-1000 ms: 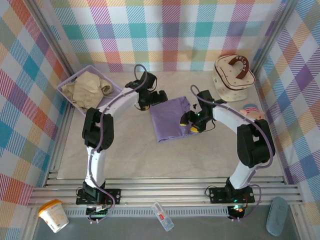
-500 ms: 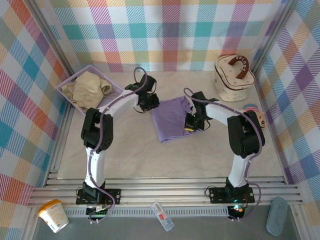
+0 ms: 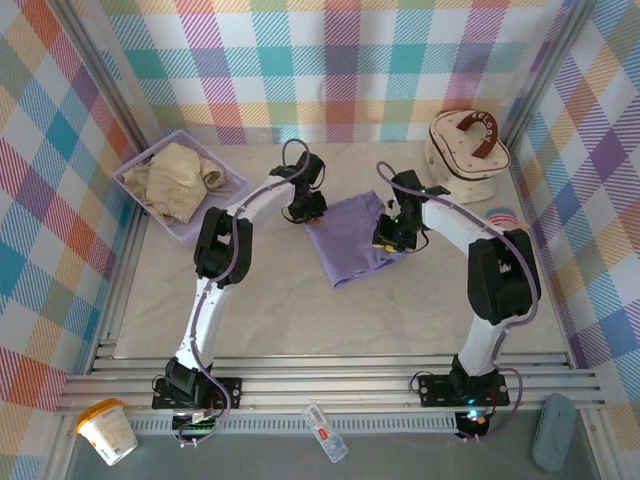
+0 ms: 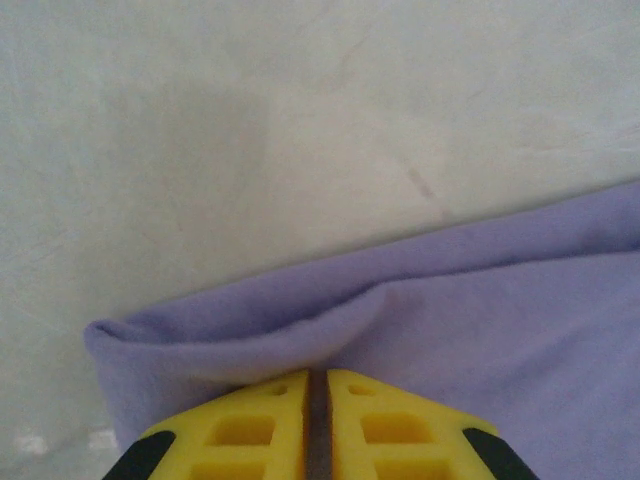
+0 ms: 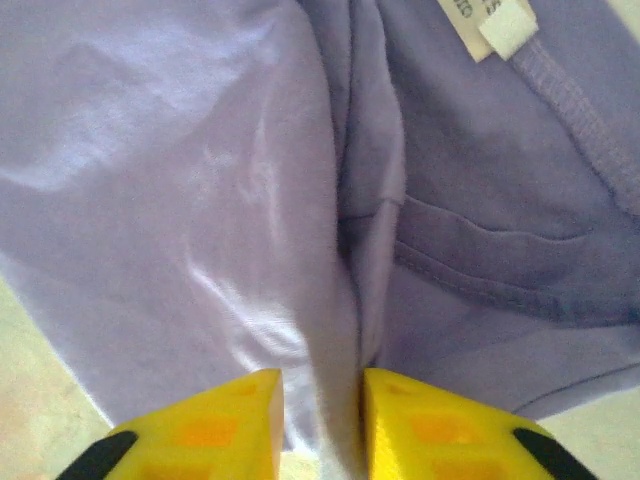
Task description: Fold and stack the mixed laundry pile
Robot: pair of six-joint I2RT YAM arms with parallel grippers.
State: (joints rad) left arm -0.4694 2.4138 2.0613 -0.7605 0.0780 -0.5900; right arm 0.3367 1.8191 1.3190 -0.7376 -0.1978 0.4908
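Observation:
The lavender-purple T-shirt (image 3: 352, 240) lies folded on the middle of the table. My left gripper (image 3: 308, 210) is at the shirt's far left corner. In the left wrist view its yellow fingers (image 4: 250, 425) are shut (image 4: 317, 372) on a raised ridge of the T-shirt's (image 4: 480, 300) edge. My right gripper (image 3: 388, 238) is over the shirt's right side. In the right wrist view its fingers (image 5: 420, 415) stand a little apart (image 5: 322, 372), open, with a loose fold of the T-shirt (image 5: 180, 200) running between them. The beige-cream garment (image 3: 180, 178) lies crumpled in the basket.
The lavender perforated basket (image 3: 232, 180) sits at the far left. A cream round case with a brown handle (image 3: 467, 152) stands at the far right, with a small round pink item (image 3: 500, 216) near it. Checked walls close in the table.
My left gripper has come down and shut on the shirt's edge. The T-shirt has slid right and turned a little. My right gripper has moved slightly farther back.

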